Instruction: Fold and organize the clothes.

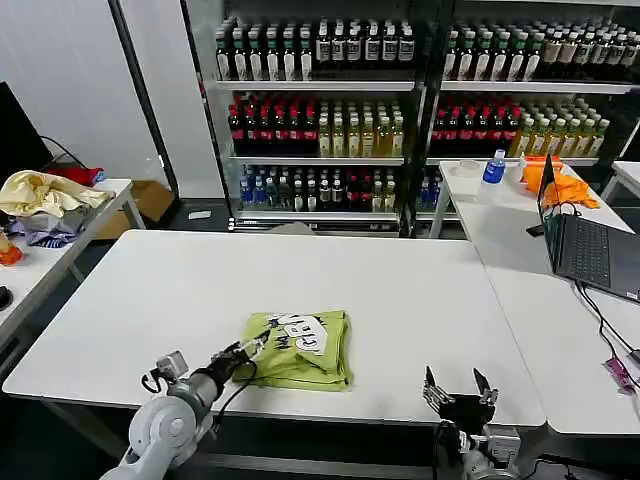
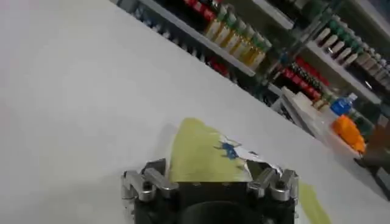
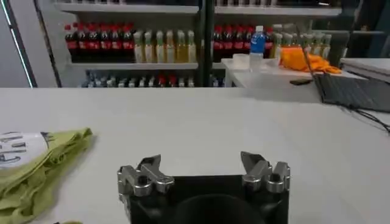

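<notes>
Head view: green T-shirt (image 1: 298, 349) folded into a rough rectangle on the white desk (image 1: 180, 290), close to the front edge and a little left of the middle, white printed patch facing up. Left gripper (image 1: 250, 352) low at the shirt's left edge, touching or just over the fabric; fingers too small and too mixed with cable to make out, so open or closed impossible to tell here. Right gripper (image 1: 459, 385) at the front edge toward the right corner, well apart from the shirt, fingers spread, nothing between them. Heap of pale clothes (image 1: 42, 200) on a side table at the left; orange cloth (image 1: 562, 183), blue-capped bottle (image 1: 493, 167) and open laptop (image 1: 585, 240) on desks at the right. Drink shelves (image 1: 400, 110) behind.

Left wrist view: left gripper (image 2: 210, 173) right against the T-shirt (image 2: 204, 152), fingers wide open, not gripping the cloth. Part of the print visible, blurred.

Right wrist view: right gripper (image 3: 204, 167) with fingers (image 3: 149, 167) wide apart over bare desk (image 3: 244, 128), empty. T-shirt (image 3: 36, 167) off to one side, partly cut off by the picture's edge, only a slice of the patch visible.
</notes>
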Motion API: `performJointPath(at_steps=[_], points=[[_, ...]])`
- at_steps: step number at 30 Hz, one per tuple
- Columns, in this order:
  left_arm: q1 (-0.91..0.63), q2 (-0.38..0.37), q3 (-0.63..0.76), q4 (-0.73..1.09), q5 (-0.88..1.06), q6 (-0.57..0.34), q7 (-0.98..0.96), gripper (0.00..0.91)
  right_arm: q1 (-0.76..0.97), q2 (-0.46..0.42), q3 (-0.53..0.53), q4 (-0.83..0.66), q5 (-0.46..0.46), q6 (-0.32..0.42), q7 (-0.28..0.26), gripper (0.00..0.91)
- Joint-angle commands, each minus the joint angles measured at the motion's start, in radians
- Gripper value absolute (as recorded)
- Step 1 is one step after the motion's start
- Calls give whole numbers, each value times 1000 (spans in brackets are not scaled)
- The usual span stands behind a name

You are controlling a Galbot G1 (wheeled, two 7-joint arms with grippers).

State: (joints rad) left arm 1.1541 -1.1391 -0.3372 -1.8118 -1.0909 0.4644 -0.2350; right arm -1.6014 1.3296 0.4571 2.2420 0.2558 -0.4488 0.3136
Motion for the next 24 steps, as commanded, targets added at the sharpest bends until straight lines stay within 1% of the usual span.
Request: performJointPath(at_steps=[1,10,11,12,13,14,15,17,24], points=[[-27,-15,39,88,36,-5,17,907,-5,-2,7,7,2,0,0,907],[-32,-24,36,75,-24,4,21,907,-16,-11,17,22,6,-1,0,907],[-32,-26,35,74,-30,4,21,867,-16,-11,17,23,6,-1,0,907],[-32,-31,34,73,-43,4,21,715,-17,-11,16,24,6,-2,1,907],[-32,-35,33,73,-51,3,21,413,-17,-11,16,25,6,-2,1,907],[-33,-36,33,74,-52,0,23,292,-17,-11,16,26,6,-2,1,907],[-34,-38,32,79,-54,-3,24,60,-19,-11,16,27,5,-2,1,907],[-38,-40,30,88,-57,-8,25,10,-21,-11,17,28,5,-2,1,907],[-48,-48,17,102,-97,-11,26,10,-30,-10,21,34,5,-1,1,907]])
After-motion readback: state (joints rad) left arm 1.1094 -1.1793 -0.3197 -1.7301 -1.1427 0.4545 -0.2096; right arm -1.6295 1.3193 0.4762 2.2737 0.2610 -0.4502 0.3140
